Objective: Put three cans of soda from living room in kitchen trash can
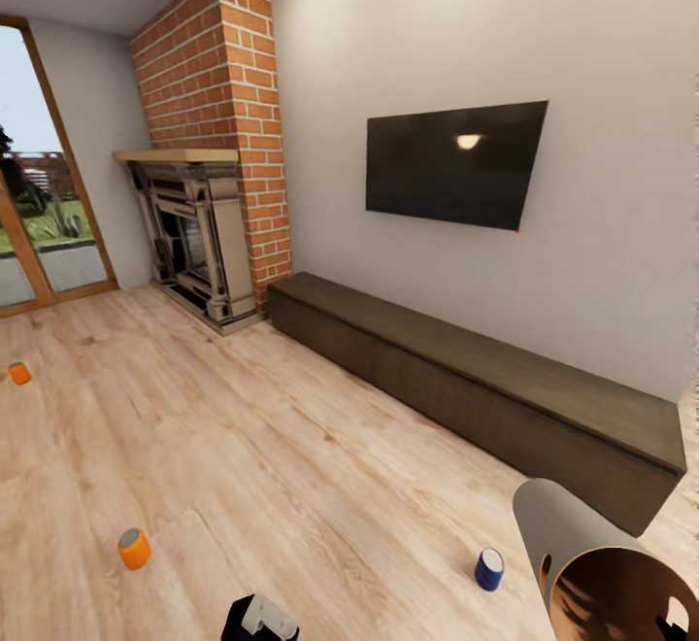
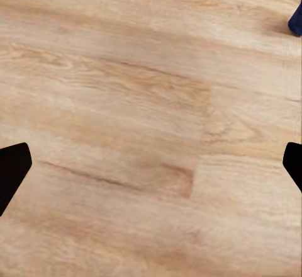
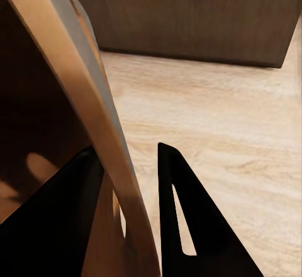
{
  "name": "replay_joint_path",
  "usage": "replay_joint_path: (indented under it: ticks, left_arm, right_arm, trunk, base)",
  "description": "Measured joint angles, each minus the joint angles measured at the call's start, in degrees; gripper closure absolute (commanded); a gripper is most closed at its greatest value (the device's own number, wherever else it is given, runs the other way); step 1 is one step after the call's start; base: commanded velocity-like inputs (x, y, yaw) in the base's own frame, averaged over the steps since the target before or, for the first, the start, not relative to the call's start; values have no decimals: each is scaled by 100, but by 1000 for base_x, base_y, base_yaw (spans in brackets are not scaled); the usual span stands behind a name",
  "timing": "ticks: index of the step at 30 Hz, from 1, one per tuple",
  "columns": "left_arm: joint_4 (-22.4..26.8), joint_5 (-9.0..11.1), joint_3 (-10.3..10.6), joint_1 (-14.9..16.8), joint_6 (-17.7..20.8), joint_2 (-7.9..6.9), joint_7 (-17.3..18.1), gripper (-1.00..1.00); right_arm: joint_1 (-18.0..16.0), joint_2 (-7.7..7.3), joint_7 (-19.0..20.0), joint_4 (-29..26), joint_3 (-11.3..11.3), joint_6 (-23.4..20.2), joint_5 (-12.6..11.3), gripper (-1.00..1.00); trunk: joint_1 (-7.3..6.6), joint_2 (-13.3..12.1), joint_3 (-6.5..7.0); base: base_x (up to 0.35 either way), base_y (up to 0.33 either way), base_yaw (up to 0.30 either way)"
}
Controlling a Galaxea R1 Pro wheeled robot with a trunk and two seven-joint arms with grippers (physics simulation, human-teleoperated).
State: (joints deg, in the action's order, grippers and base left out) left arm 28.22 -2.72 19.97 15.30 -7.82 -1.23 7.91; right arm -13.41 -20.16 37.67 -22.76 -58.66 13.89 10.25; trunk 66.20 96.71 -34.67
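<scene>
The robot stands in the living room, on its warm wood-plank floor (image 1: 291,447), facing a pale wall with a dark television (image 1: 451,165) hung above a long, low, dark wood cabinet (image 1: 485,388). The brick fireplace (image 1: 209,223) serves as landmark: it rises beside the cabinet's far end, with a wood-framed glass door (image 1: 39,233) on its other side.

Two orange soda cans lie on the floor. One can of soda (image 1: 134,549) rests well in front of the fireplace, close to the robot; another can of soda (image 1: 19,373) lies nearer the glass door. A blue can (image 1: 489,569) with a pale top stands on the floor in front of the cabinet, and its dark edge also shows in the left wrist view (image 2: 296,19).

The tash can (image 1: 607,583), pale grey outside and wood-toned inside, is tipped so its mouth faces the camera, just beside the blue can. The right pincer (image 3: 129,226) pinches its rim (image 3: 94,101), one finger inside the wall and one outside.

The left pincer (image 2: 151,170) hangs over bare floor, its fingers spread wide.
</scene>
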Motion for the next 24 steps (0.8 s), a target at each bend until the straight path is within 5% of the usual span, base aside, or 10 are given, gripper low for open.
replay_joint_path:
  ticks: [12, 24]
  left_arm:
    - [0, 0, 7, 0, 0, 0, -8, -100]
    - [0, 0, 7, 0, 0, 0, -1, -100]
  right_arm:
    - [0, 9, 10, -8, -5, 5, 25, 100]
    - [0, 10, 9, 23, -6, 1, 24, 100]
  trunk:
    - [0, 0, 71]
    - [0, 0, 148]
  base:
    - [303, -91, -203]
    - [182, -244, -170]
